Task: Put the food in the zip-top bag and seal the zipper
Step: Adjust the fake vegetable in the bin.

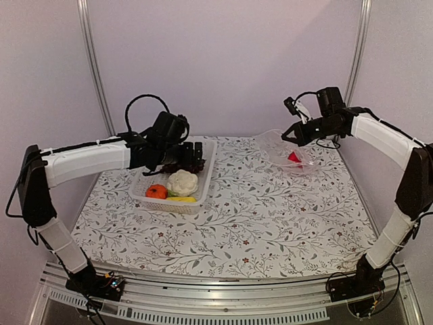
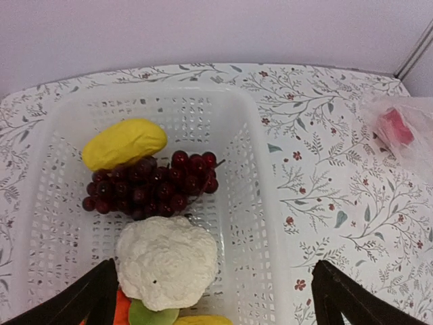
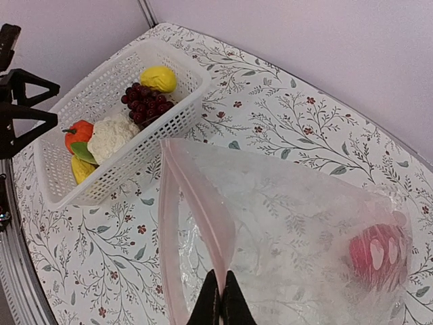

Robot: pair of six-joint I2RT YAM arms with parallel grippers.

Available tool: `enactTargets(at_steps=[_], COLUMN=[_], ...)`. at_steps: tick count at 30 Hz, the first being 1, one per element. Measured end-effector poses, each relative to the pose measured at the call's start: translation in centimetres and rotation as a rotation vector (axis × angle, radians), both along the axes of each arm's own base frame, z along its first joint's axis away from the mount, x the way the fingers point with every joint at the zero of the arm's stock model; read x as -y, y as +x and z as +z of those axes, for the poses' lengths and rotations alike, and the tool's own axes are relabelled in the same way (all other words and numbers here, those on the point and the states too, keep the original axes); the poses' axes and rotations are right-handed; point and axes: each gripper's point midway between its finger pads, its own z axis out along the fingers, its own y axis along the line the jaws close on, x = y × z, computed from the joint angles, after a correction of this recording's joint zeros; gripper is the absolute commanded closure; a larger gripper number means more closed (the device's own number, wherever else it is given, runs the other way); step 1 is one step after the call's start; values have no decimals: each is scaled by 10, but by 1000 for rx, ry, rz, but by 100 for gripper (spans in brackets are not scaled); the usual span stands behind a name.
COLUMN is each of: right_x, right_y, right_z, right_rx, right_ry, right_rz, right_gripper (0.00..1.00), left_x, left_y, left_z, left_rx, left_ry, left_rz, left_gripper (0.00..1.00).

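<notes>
A floral bench (image 1: 270, 217) is carrying a white basket (image 1: 205, 177) and, far right, the zip-top bag (image 1: 274, 145). The right claw (image 3: 220, 299) is pinching its mouth edge, holding it agape with the red pepper (image 3: 379, 254) inside. The left claw (image 1: 191, 154) is hovering wide-spread above the grapes (image 2: 152, 186), likely targeting them.

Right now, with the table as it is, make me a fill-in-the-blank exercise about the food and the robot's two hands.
1. Only one food lies outside the basket: the red ____.
2. In the basket, the grapes lie between the cauliflower and the yellow ____.
3. The right hand is shut on the mouth edge of the clear ____.
4. Above the basket, the left hand is ____, holding nothing.

Missing words: pepper; lemon; bag; open
</notes>
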Motion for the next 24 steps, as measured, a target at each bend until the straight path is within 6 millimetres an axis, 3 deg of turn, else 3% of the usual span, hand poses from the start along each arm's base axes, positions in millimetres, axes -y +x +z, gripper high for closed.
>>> enactTargets(at_steps=[3,5,10,19,24], right_x=[-5,-8,-11,-10,-10], right_y=[-5,-6,-7,-17,-20], right_z=[13,18,21,6,5], right_rx=[24,39,44,24,27], right_ry=[32,50,68,58,63], right_rz=[34,49,68,85,94], right_gripper=[100,100,100,100,100], left_x=[-20,-30,-44,-77,-86], left_y=[15,19,16,15,16], left_z=[27,32,6,-46,-56], left_rx=[50,65,-19,-226,-285], left_ry=[120,175,264,156,92], left_rz=[75,88,50,18,0], left_gripper=[1,1,1,2,6])
